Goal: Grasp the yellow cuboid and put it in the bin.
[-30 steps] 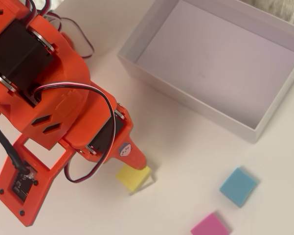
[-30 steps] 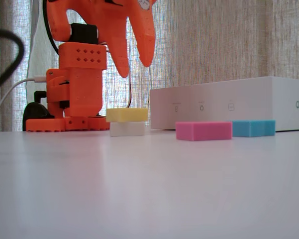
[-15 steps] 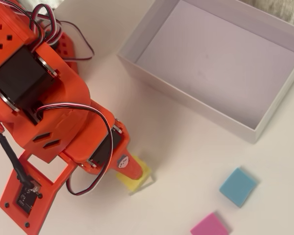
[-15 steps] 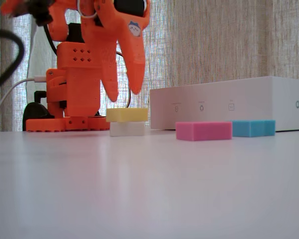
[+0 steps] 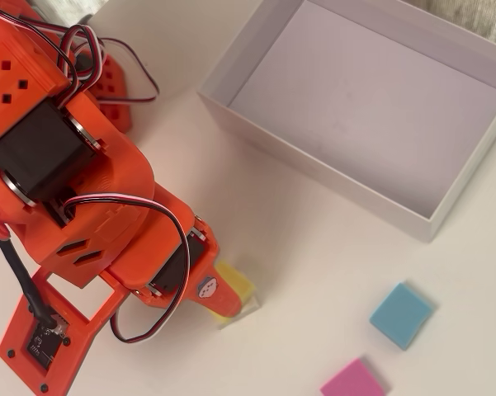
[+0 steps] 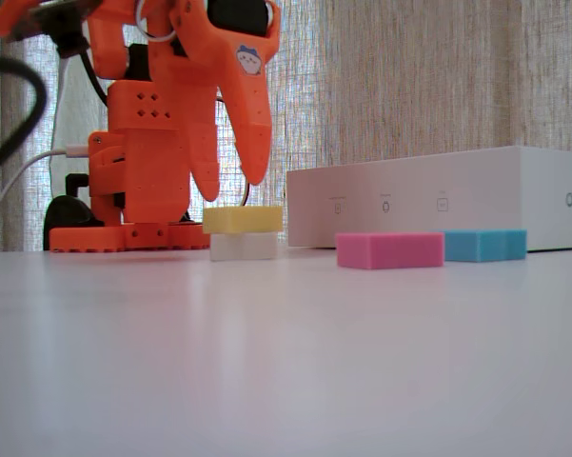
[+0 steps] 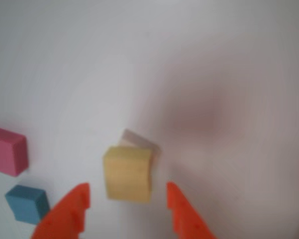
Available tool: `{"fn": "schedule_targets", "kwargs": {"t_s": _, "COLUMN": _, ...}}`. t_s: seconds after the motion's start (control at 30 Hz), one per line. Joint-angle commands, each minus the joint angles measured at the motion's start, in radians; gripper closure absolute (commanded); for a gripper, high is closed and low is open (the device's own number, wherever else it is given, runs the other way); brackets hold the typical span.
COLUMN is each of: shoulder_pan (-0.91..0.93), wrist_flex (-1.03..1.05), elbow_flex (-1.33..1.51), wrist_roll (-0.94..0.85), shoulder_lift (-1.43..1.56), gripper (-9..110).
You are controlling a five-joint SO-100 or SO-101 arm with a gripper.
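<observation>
Fixed view, left to right. My claw (image 6: 230,188) at 10 o'clock of frame, fingers apart, tips hanging just above yellow cuboid (image 6: 243,220), gripping nothing. Yellow cuboid stacked on cream block (image 6: 244,247), touching. Pink block (image 6: 389,250) at 3 o'clock of stack, blue block (image 6: 485,245) beyond. Bin (image 6: 438,200) behind both. Wrist view: my fingers flank yellow cuboid (image 7: 128,173), clear of its sides.

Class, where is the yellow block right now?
In the fixed view, the yellow block sits stacked on a cream block, left of the white bin, beneath the open gripper.
</observation>
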Motion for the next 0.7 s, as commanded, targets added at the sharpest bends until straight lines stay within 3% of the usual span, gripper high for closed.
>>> {"fn": "schedule_targets", "kwargs": {"t_s": 0.0, "shoulder_pan": -0.003, "wrist_flex": -0.015, "elbow_flex": -0.002, "wrist_roll": -0.017, "shoulder_lift": -0.003, "gripper": 83}}
{"fn": "schedule_targets", "kwargs": {"t_s": 0.67, "shoulder_pan": -0.014, "wrist_flex": -0.089, "elbow_flex": 0.018, "wrist_roll": -0.021, "shoulder_lift": -0.060, "gripper": 83}}
